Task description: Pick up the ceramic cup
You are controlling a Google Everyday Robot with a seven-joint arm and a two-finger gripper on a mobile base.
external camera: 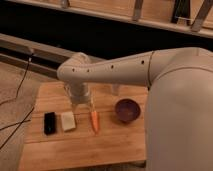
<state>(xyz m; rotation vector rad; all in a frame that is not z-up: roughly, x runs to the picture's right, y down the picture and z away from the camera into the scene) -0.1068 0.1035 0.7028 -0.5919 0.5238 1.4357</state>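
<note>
Worktop (75,147) boards of pale wood fill the near part of the scene, and the bare front strip is the closest thing to the camera. At the near right a big white arm (180,110) covers the worktop's right end.

Further in, three small things lie in a row. A black block (50,123) is on the left. A block (67,121), off-white and plain, stands just to the right of it. An orange stick-shaped thing (95,121) lies to the right of the off-white block, with a gap between them. A dark purple bowl (127,110) sits to the right of that row and a little farther back, close to the white arm.

Beyond the row, the end effector (81,102) hangs down from the arm's bent joint, above the gap between the off-white block and the orange thing and slightly behind them. It is apart from the off-white block. Its fingers are apart.

A pale, unclear object (115,90) stands at the far edge under the arm. Dark cables (20,85) trail over the floor at the left.
</note>
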